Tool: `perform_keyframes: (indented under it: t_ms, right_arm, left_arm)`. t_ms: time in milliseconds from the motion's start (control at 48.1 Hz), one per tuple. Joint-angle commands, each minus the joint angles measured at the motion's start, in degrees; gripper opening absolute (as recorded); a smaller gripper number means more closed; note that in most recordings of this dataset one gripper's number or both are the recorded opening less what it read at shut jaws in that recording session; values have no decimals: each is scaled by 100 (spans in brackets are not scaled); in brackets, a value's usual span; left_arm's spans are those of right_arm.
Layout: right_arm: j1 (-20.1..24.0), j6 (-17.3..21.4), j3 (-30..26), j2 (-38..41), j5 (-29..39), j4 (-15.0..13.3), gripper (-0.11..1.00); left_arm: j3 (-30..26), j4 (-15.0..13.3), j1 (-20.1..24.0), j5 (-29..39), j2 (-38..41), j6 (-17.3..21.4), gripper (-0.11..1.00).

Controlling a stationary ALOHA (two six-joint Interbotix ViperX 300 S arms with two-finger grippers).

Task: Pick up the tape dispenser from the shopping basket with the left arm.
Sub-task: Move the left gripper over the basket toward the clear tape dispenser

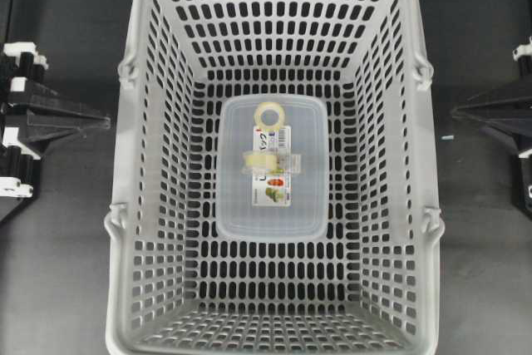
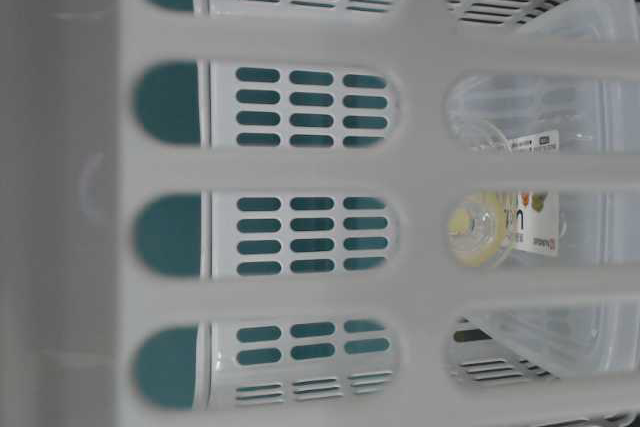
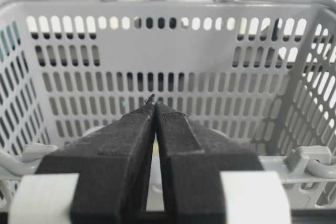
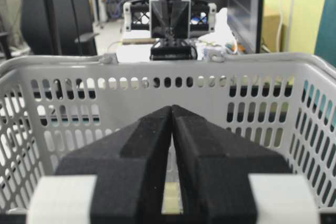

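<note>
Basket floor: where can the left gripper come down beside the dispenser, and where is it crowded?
The shopping basket floor is bare all around the clear box, widest toward the near wall. The box top is crowded: tape dispenser, tape ring. Left gripper waits outside.

- The clear box [image 1: 272, 164] lies in the middle of the shopping basket [image 1: 133, 205].
- The tape dispenser [image 1: 264, 160] lies on the box.
- The tape ring [image 1: 270, 112] lies behind it.
</note>
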Motion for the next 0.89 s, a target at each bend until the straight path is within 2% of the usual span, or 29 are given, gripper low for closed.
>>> perform_keyframes:
  t_ms: [0, 83, 166, 270, 416, 666, 874]
  right_arm:
    - [44, 62, -79, 62, -18, 35, 0]
    - [44, 105, -79, 9, 132, 53, 0]
    - [53, 229, -88, -62, 378, 53, 0]
    - [70, 369, -132, -158, 729, 53, 0]
    - [105, 378, -229, -299, 1283, 53, 0]
    - [141, 404, -290, -492, 2021, 53, 0]
    - [141, 396, -299, -554, 2153, 53, 0]
  left_arm:
    - [-580, 229, 0, 387, 53, -149, 6]
    - [-1090, 229, 9, 1187, 185, -308, 0]
    - [-1608, 229, -9, 1995, 413, -422, 0]
    - [-2373, 229, -35, 3050, 888, -439, 0]
    - [-3428, 229, -44, 4271, 1793, -387, 0]
    - [-4992, 237, -53, 5783, 3401, -360, 0]
    - [-5792, 237, -18, 6715, 4236, -229, 0]
